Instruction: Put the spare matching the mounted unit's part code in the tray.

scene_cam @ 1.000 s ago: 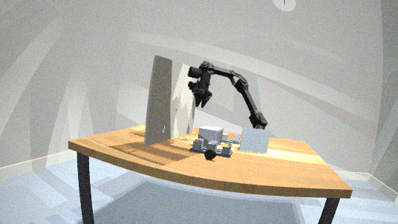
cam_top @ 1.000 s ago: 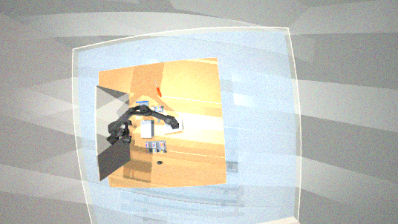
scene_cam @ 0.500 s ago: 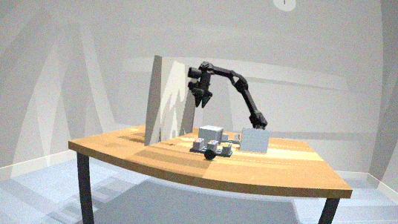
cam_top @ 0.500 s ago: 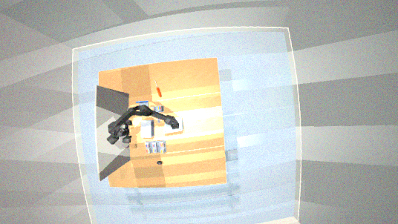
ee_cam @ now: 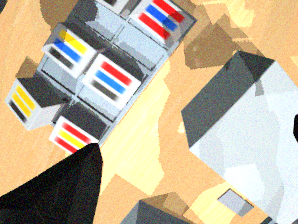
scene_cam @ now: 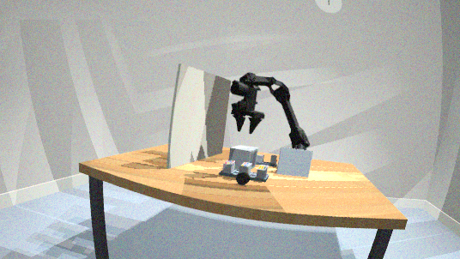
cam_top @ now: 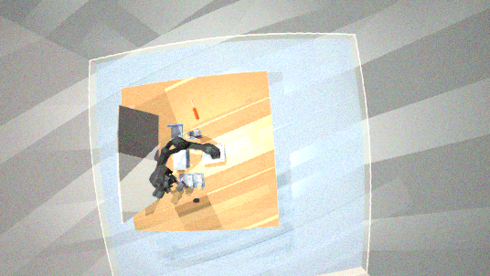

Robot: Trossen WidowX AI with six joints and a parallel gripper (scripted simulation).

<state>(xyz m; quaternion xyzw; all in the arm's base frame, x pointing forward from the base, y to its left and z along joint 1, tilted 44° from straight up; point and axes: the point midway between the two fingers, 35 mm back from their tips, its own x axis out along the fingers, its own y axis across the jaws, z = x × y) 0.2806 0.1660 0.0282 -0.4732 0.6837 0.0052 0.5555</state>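
A bare test room: plain grey walls, pale blue floor, and one wooden desk carrying a robot arm.
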